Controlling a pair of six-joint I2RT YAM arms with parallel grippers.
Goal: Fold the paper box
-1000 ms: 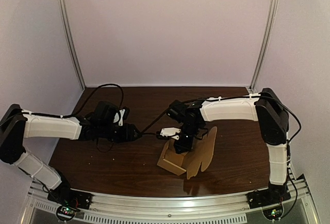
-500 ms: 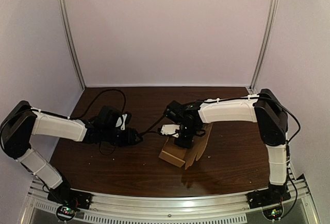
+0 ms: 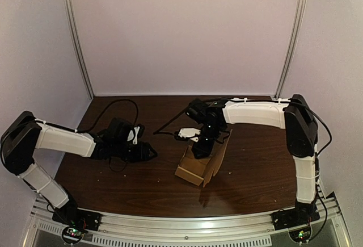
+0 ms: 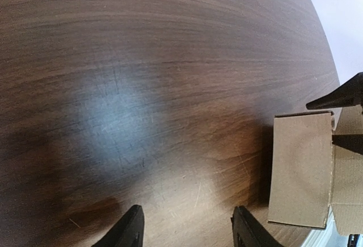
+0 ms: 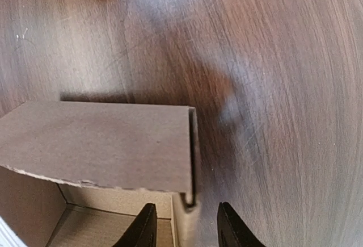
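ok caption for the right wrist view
Right gripper straddles a wall of the brown cardboard box above the dark wooden table, jaws open

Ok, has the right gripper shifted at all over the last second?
Yes. In the top view the right gripper has moved away from the near rail, deeper across the table, its fingers straddling a wall of the paper box.

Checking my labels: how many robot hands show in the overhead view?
2. The left hand sits low over the table, left of the paper box; the right hand straddles one box wall. None seems hidden.
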